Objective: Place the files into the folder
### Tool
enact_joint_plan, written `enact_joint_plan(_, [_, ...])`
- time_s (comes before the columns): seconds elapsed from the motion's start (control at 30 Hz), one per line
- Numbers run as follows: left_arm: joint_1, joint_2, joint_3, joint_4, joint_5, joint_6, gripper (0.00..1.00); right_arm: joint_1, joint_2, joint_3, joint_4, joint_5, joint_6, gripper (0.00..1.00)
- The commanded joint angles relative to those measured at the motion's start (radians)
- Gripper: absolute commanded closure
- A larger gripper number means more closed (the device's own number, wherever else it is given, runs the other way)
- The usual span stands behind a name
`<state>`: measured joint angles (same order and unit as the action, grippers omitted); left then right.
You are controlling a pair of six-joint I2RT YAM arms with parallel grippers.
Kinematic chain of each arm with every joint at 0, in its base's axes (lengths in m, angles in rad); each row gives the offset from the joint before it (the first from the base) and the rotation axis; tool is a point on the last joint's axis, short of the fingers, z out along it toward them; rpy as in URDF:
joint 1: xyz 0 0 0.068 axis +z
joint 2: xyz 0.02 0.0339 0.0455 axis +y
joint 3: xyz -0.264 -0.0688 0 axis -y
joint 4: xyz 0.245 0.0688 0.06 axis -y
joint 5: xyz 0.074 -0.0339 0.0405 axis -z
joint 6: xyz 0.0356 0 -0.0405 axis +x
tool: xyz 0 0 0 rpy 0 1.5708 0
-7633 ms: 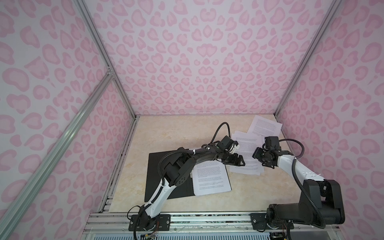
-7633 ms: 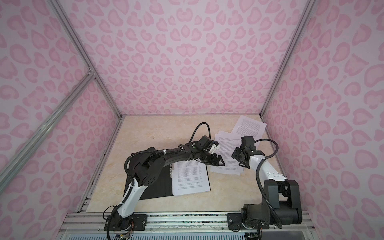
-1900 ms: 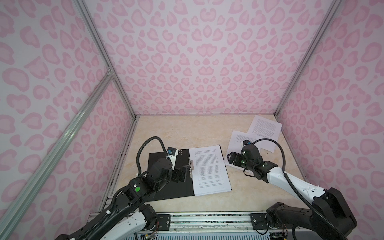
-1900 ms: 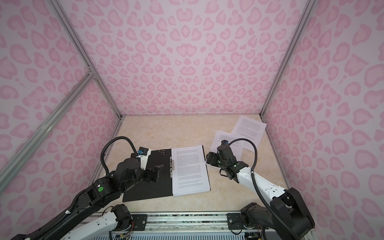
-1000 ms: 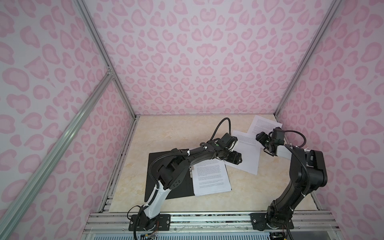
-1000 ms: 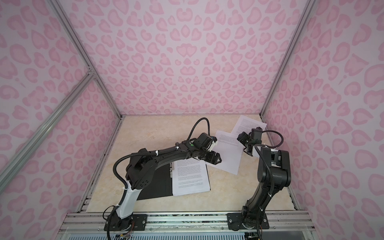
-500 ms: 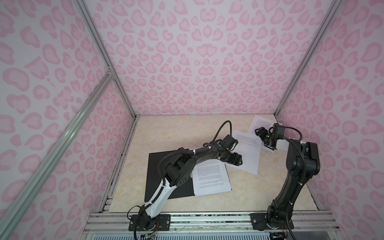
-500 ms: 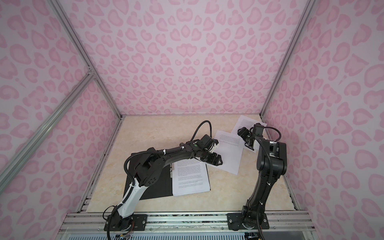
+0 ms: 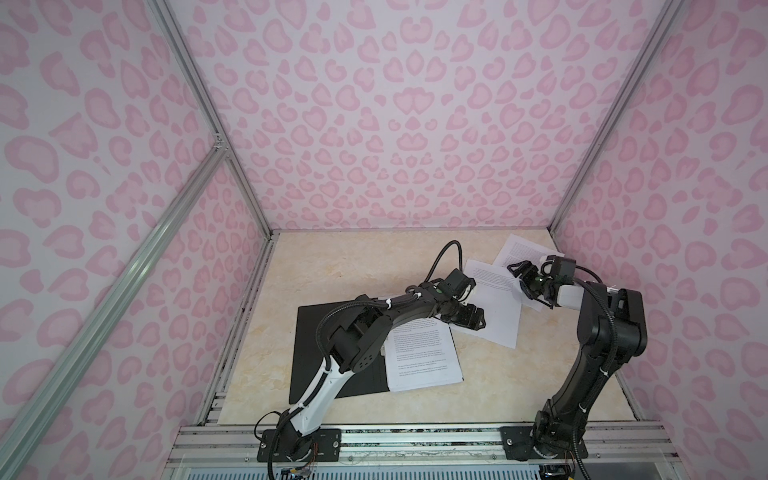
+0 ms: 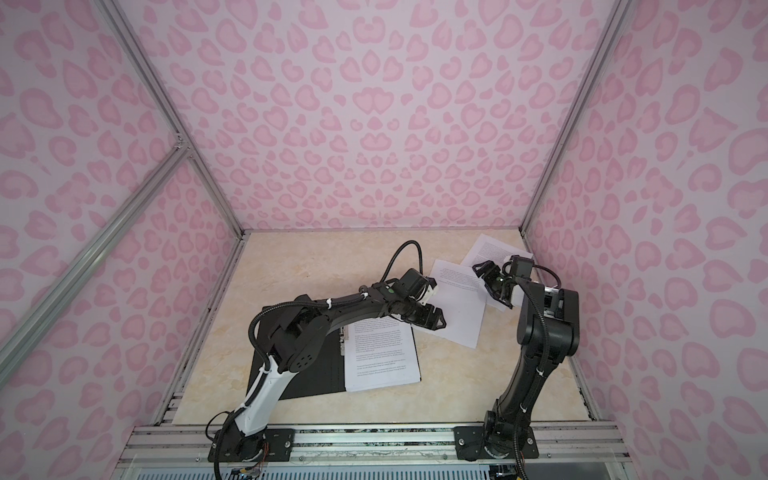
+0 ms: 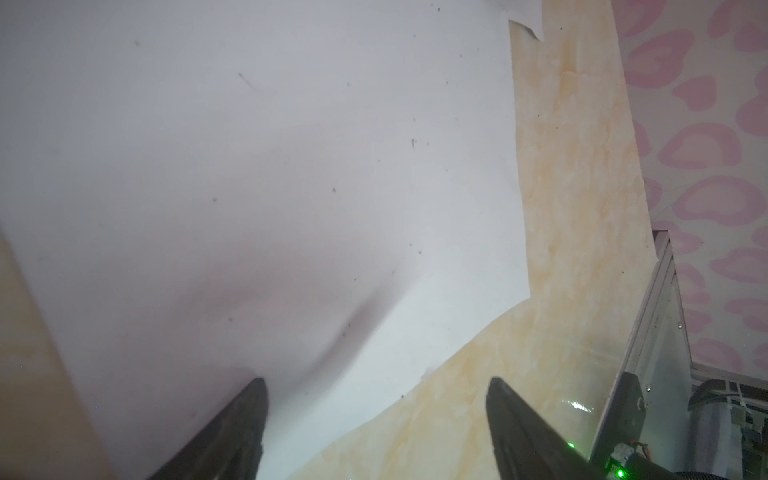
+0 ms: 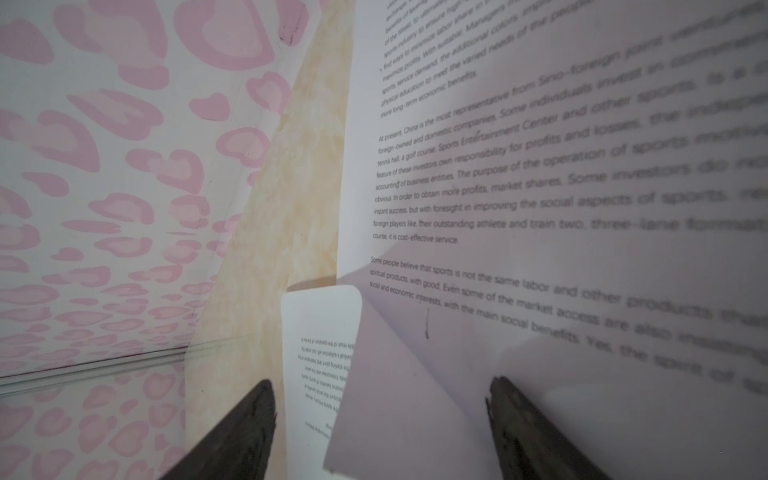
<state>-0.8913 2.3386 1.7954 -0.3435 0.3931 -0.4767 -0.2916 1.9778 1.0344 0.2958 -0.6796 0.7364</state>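
Beige bench (image 9: 332, 270), loose sheet (image 9: 498, 316) slants between two wide-open grippers: left gripper (image 9: 478, 324) at its folder (image 9: 307, 332) end, right gripper (image 9: 527, 286) at the far end.

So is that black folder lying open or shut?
Open. The folder lies spread flat, black inside up, its spine clip exposed and a printed sheet on one half.

printed sheet (image 12: 540, 187): "some people believe that sports", "cost-effective service"
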Motion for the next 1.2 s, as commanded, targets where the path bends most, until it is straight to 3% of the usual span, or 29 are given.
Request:
enact_joint_plan(0.0, [0.002, 0.030, -0.015, -0.106, -0.048, -0.011, 0.16, -0.013, -0.027, -0.059, 0.056, -0.087, 0.059, 0.17])
enact_joint_plan(0.4, [0.003, 0.030, -0.028, -0.093, -0.043, -0.025, 0.16, -0.088, -0.187, -0.286, 0.055, -0.106, 0.092, 0.13])
enact_joint_plan(0.73, [0.005, 0.031, -0.037, -0.082, -0.033, -0.029, 0.16, -0.116, -0.230, -0.479, 0.363, -0.202, 0.348, 0.10])
enact_joint_plan(0.97, [0.004, 0.025, -0.052, -0.065, -0.019, -0.037, 0.16, -0.103, -0.273, -0.485, 0.288, -0.183, 0.275, 0.22])
enact_joint_plan(1.17, [0.004, 0.014, -0.054, -0.059, -0.013, -0.039, 0.16, -0.092, -0.322, -0.524, 0.233, -0.143, 0.241, 0.43])
